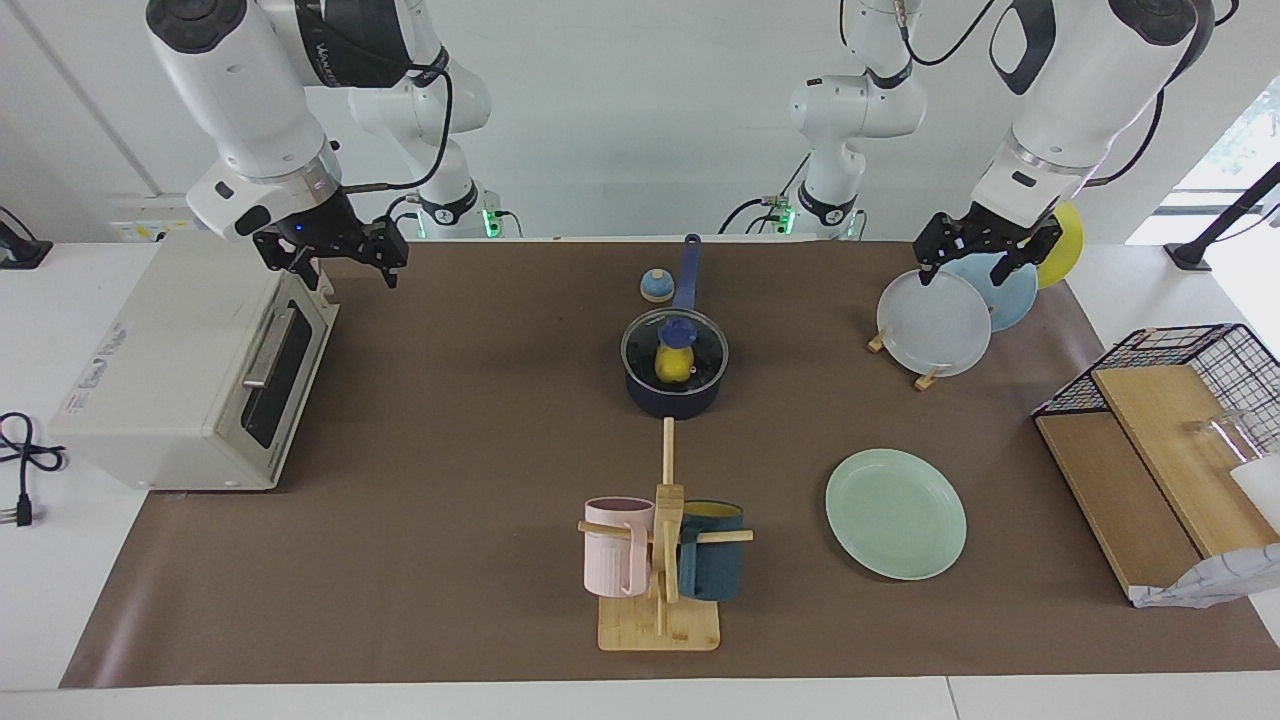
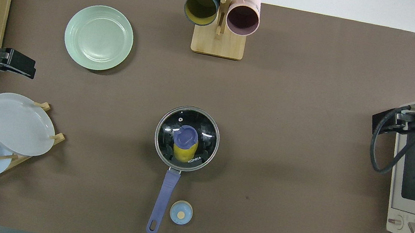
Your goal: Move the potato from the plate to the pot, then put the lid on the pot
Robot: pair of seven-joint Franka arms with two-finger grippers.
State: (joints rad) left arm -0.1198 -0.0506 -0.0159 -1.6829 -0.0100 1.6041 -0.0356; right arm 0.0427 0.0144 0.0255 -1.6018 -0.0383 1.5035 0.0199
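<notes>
Two Grippers Up, Potato in the Pot

Both grippers hang in the air with nothing in them. The right gripper [image 1: 332,268] is up over the toaster oven [image 1: 190,365], at the right arm's end of the surface [image 1: 450,560]. Its fingers are spread wide. The left gripper [image 1: 985,262] is up over the white plate [image 1: 933,322] that stands in the plate rack, at the left arm's end. Its fingers are spread wide too.

The pot [image 1: 675,398] sits in the middle, well apart from both grippers. The potato [image 1: 673,366] is inside the pot. The lid [image 2: 187,138] rests flat on the pot, and the potato shows yellow through the glass. The pot's long handle points toward the robots. A small bell [image 1: 655,286] sits just beside the handle.

The green plate [image 1: 895,512] lies flat with nothing on it, farther from the robots than the left gripper's rack. A mug stand [image 1: 662,560] holds a pink mug and a dark mug.
</notes>
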